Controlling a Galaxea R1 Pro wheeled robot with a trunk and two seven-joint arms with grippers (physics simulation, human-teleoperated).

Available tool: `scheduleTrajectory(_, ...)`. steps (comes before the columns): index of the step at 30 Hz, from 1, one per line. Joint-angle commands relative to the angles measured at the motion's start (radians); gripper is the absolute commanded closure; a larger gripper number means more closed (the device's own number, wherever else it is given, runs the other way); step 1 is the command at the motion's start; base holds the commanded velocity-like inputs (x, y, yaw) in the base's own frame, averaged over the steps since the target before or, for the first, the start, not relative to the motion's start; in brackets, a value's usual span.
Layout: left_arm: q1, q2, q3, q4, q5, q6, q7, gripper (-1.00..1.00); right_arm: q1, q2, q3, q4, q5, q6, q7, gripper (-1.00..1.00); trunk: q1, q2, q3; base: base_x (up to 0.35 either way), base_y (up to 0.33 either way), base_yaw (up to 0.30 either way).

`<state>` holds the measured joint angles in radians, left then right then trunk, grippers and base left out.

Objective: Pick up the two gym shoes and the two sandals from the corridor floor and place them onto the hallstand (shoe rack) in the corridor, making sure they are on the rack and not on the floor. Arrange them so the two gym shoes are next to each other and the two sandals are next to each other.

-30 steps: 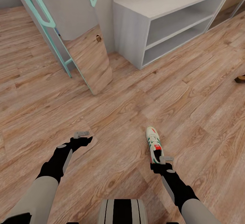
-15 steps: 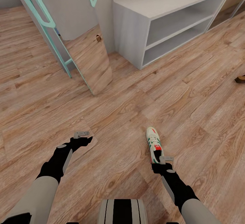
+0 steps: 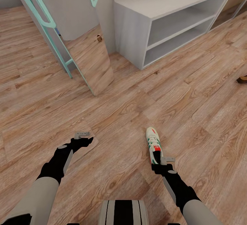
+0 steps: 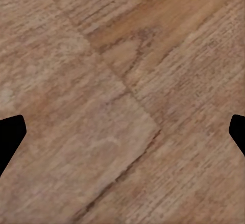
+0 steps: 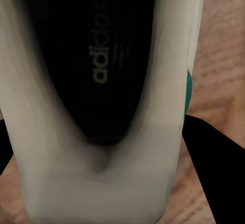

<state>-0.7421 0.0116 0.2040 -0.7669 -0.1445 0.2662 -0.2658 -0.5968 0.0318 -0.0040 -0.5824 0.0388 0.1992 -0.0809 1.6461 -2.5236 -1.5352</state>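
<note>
One gym shoe (image 3: 153, 142), white with green stripes and red accents, lies on the corridor floor (image 3: 113, 115) with its toe pointing away from me. My right gripper (image 3: 162, 160) is shut on its heel. In the right wrist view the shoe's white heel and dark inside (image 5: 97, 55) sit between the black fingers (image 5: 214, 152). My left gripper (image 3: 83, 136) hovers open over bare planks, its fingertips (image 4: 10, 132) wide apart. A dark brown sandal (image 3: 243, 78) peeks in at the right edge. The hallstand (image 3: 171, 2) stands at the back right, its shelves bare.
A tall teal-framed mirror (image 3: 85, 57) leans against the wall left of the hallstand. My own base (image 3: 123, 213) shows at the bottom centre. Open plank floor lies between me and the rack.
The gym shoe's toe has swung slightly to the left in the right gripper's hold. The left arm has stayed still.
</note>
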Motion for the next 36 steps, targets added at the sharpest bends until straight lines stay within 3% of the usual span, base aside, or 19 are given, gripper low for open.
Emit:
scheduleTrajectory(1, 0.000, -0.001, 0.005, -0.002, -0.010, 0.004, -0.009, -1.00, 0.000, 0.000, -0.001, -0.002, 0.003, 0.006, -0.003, 1.00, 0.000, 0.000, -0.001, 0.000, 0.000, 0.000)
scheduleTrajectory(24, 0.000, -0.001, 0.005, -0.002, -0.010, 0.006, -0.009, -1.00, 0.000, 0.000, -0.001, -0.002, 0.003, 0.006, -0.002, 1.00, 0.000, 0.000, -0.001, 0.000, 0.000, 0.000)
scheduleTrajectory(36, 0.000, -0.001, 0.005, 0.000, -0.010, 0.007, -0.009, -1.00, 0.000, 0.000, -0.001, -0.012, 0.003, 0.006, -0.003, 1.00, -0.006, 0.003, 0.046, 0.000, 0.000, 0.000)
